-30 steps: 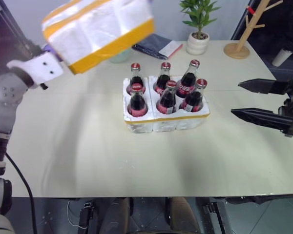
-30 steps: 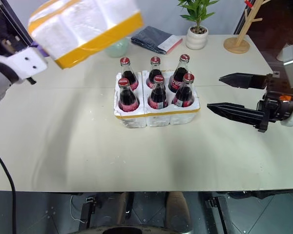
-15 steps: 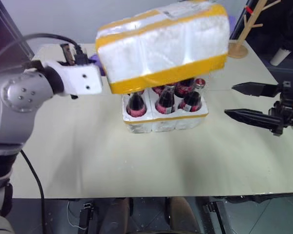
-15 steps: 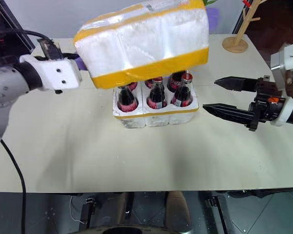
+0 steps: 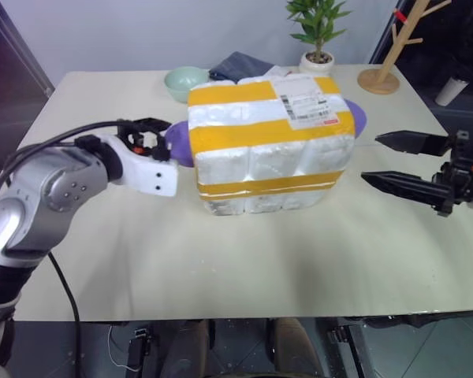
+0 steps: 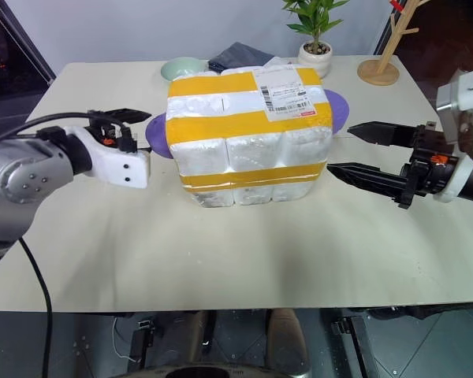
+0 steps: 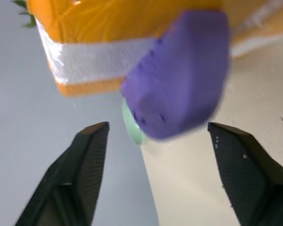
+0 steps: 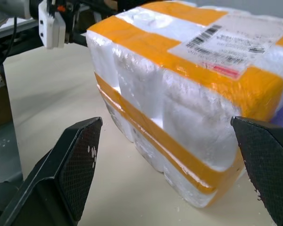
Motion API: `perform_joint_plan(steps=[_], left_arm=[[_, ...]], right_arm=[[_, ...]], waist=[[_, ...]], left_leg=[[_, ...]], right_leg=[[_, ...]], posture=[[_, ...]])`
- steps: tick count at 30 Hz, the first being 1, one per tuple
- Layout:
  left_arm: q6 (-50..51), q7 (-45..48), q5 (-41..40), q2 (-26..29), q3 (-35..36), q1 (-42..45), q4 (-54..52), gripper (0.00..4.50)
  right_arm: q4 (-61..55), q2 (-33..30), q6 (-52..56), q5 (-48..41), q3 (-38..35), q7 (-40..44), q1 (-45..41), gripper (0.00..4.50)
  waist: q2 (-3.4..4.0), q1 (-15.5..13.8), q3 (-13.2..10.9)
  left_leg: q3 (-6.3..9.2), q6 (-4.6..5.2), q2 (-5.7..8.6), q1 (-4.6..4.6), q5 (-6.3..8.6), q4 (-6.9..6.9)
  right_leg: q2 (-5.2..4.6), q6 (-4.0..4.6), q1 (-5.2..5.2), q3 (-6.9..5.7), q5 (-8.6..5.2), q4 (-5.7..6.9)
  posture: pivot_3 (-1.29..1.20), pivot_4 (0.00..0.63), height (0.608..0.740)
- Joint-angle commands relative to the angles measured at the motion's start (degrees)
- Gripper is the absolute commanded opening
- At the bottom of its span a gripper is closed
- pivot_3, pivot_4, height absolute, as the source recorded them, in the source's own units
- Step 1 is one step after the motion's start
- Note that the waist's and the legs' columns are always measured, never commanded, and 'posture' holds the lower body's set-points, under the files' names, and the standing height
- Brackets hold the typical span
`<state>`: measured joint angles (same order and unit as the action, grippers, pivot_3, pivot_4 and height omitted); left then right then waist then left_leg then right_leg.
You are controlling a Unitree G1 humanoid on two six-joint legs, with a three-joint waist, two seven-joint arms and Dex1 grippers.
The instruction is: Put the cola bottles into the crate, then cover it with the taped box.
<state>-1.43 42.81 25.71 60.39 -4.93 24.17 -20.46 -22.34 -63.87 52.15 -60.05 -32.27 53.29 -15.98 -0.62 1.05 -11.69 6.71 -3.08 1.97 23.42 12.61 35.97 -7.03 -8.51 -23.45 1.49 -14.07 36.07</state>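
The taped box (image 5: 268, 134), white foam with wide yellow bands and a shipping label on top, sits level over the crate (image 5: 256, 203). The crate's white base and yellow band show beneath it. The cola bottles are hidden under the box. My left gripper (image 6: 142, 130) is open just left of the box. A purple tab (image 7: 179, 80) on the box's left end lies a little ahead of its spread fingers, apart from them. My right gripper (image 5: 370, 157) hangs open to the right of the box, pointing at it with a gap between.
At the back of the table are a pale green bowl (image 5: 183, 79), a folded dark cloth (image 5: 240, 67), a potted plant (image 5: 319, 47) and a wooden stand (image 5: 386, 75). A second purple tab (image 5: 359, 118) sticks out on the box's right end.
The taped box came down from the upper left onto the crate, hiding the bottles. My left gripper opened and let it go. The right gripper stayed put.
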Motion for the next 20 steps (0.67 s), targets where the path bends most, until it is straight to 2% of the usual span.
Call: perform_joint_plan(steps=[1,6,9,11,13,15,20], left_arm=[[0.6,1.4,-5.1,0.2,7.3,-6.0,-2.6,3.58],[20.0,13.4,-30.3,-4.4,20.6,-13.5,-4.4,3.58],[44.3,22.6,-57.9,-3.5,30.9,-9.7,-2.4,3.58],[54.0,26.8,-68.4,-0.6,34.6,-6.7,1.5,3.58],[57.0,29.2,-72.0,2.1,35.1,-4.7,4.8,3.58],[56.2,31.8,-71.9,4.7,32.9,-3.6,7.4,3.58],[54.7,33.6,-72.3,6.2,28.3,-0.2,10.4,3.58]], right_arm=[[-0.7,-0.2,-0.1,-1.1,-2.9,0.3,0.4,4.50],[-0.3,-1.1,-0.2,0.2,-4.2,1.6,2.6,4.50],[0.7,-2.0,-0.6,1.8,-4.3,3.8,4.4,4.50],[1.6,-2.8,-0.9,2.8,-4.0,6.0,5.6,4.50],[2.5,-3.4,-1.1,3.5,-3.7,7.9,6.3,4.50],[3.6,-4.2,-2.0,5.1,-2.8,10.1,6.8,4.50],[6.4,-4.8,-3.5,7.5,-0.1,11.9,5.1,4.50]], waist=[[0.01,-0.1,0.0],[0.01,-0.5,0.0],[0.01,-0.4,0.0],[0.01,-0.2,0.0],[0.03,0.0,0.0],[0.06,0.1,0.0],[0.06,0.1,0.0]], left_leg=[[0.00,0.00,0.00,0.00,0.00,0.00],[0.01,0.00,-0.01,0.02,0.00,0.06],[0.01,0.00,-0.01,0.01,0.00,0.07],[0.03,0.01,-0.01,0.01,0.00,0.09],[0.02,0.00,-0.01,-0.01,0.00,0.09],[0.00,0.00,-0.01,-0.06,0.00,0.05],[0.00,0.00,-0.02,-0.06,0.00,0.02]], right_leg=[[0.00,0.00,0.00,0.00,0.00,0.00],[0.00,0.01,0.02,-0.01,0.00,0.00],[0.00,0.02,0.03,-0.02,0.00,0.02],[0.00,0.01,0.03,-0.05,-0.01,0.04],[0.00,-0.01,0.04,-0.05,-0.02,0.04],[0.00,0.00,0.05,-0.04,-0.02,0.05],[0.01,0.03,0.05,-0.04,-0.03,0.02]], posture=[[0.00,0.150,0.739],[0.00,0.150,0.739],[0.00,0.150,0.739],[0.00,0.150,0.739],[0.00,0.150,0.739],[0.00,0.150,0.739],[0.00,0.150,0.739]])
